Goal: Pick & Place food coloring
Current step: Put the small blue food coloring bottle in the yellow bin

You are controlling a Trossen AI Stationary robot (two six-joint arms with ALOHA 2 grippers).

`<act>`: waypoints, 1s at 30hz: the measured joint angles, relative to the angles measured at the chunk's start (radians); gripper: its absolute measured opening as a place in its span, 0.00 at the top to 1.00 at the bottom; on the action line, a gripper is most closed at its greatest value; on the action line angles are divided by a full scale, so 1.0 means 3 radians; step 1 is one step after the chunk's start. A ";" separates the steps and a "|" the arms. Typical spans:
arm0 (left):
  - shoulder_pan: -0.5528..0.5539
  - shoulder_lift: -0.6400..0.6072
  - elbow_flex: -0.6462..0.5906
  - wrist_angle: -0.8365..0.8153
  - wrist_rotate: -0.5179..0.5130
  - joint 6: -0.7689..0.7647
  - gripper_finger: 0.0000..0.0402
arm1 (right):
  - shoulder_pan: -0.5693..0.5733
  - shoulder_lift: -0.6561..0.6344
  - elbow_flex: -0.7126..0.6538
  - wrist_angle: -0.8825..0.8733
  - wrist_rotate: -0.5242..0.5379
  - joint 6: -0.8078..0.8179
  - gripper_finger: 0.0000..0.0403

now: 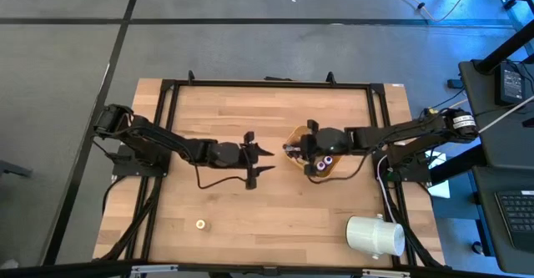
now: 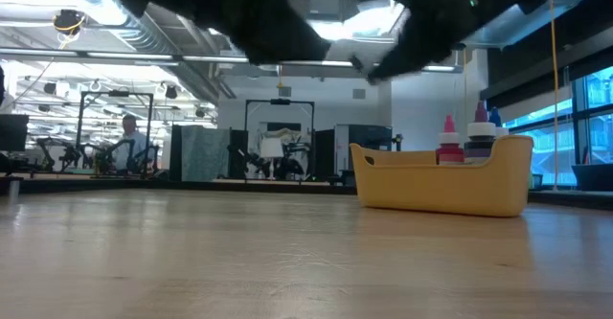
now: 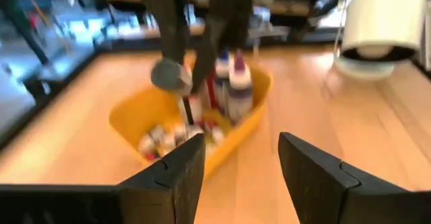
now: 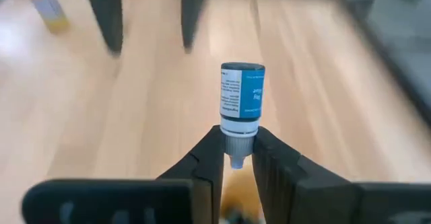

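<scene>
A yellow-orange bowl (image 1: 302,136) (image 2: 445,180) (image 3: 135,113) stands right of the table's middle with several small dropper bottles (image 3: 232,89) (image 2: 448,142) in it, some upright. My right gripper (image 1: 289,150) (image 4: 236,143) hovers at the bowl's left rim, shut on one small bottle with a blue-and-white label (image 4: 241,96). My left gripper (image 1: 265,161) (image 3: 239,163) is open, just left of the bowl and pointing at it, and touches nothing. My right gripper pinches the small bottle by its white cap end (image 4: 236,142) between the two fingertips (image 4: 210,150). The labelled body sticks out forward beyond the fingers, base away from them. The bottle is lifted clear, with the table's wood far behind it.
A big white cylinder (image 1: 375,235) (image 3: 380,19) lies near the table's near right corner. A small yellowish thing (image 1: 200,224) (image 4: 46,5) sits on the wood near the near left edge. A black frame (image 1: 267,83) rims the table. Bare wood spreads left and near.
</scene>
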 joint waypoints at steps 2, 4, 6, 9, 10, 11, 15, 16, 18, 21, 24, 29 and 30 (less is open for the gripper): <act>-0.0023 0.0000 0.0000 -0.0198 0.0003 -0.0140 0.54 | -0.0062 0.0000 0.0000 -0.0317 0.0038 0.0236 0.82; -0.0047 0.0000 0.0000 -0.0379 0.0006 -0.0264 0.54 | -0.0138 0.0001 -0.0001 -0.0531 0.0100 0.0522 0.82; -0.0064 0.0000 0.0000 -0.0487 0.0005 -0.0339 0.54 | -0.0215 0.0025 0.0000 -0.0652 0.0112 0.0769 0.82; -0.0081 -0.0001 0.0000 -0.0589 0.0038 -0.0387 0.54 | -0.0319 0.0098 0.0000 -0.0726 0.0081 0.0857 0.82; -0.0085 -0.0001 0.0000 -0.0626 0.0089 -0.0387 0.54 | -0.0361 0.0125 0.0000 -0.0738 0.0025 0.0809 0.82; -0.0085 -0.0010 0.0000 -0.0656 0.0166 -0.0388 0.54 | -0.0406 0.0153 0.0003 -0.0742 -0.0067 0.0754 0.82; -0.0086 -0.0069 0.0088 -0.0938 0.0507 -0.0624 0.54 | -0.0542 0.0281 0.0177 -0.0996 -0.0390 0.0719 0.82; -0.0086 -0.0094 0.0131 -0.1105 0.0560 -0.0711 0.54 | -0.0557 0.0326 0.0235 -0.1101 -0.0399 0.0705 0.82; -0.0085 -0.0102 0.0263 -0.1363 0.0638 -0.0836 0.54 | -0.0575 0.0429 0.0330 -0.1276 -0.0402 0.0642 0.82; -0.0103 -0.0099 0.0396 -0.1791 0.0701 -0.0946 0.54 | -0.0590 0.0618 0.0417 -0.1346 -0.0447 0.0620 0.82; -0.0132 -0.0099 0.0492 -0.2005 0.0727 -0.1001 0.55 | -0.0595 0.0820 0.0477 -0.1358 -0.0468 0.0618 0.82; -0.0186 -0.0097 0.0628 -0.2424 0.0807 -0.1047 0.55 | -0.0601 0.1014 0.0569 -0.1356 -0.0468 0.0623 0.82; -0.0198 -0.0098 0.0656 -0.2526 0.0857 -0.1078 0.55 | -0.0601 0.1033 0.0583 -0.1377 -0.0468 0.0623 0.82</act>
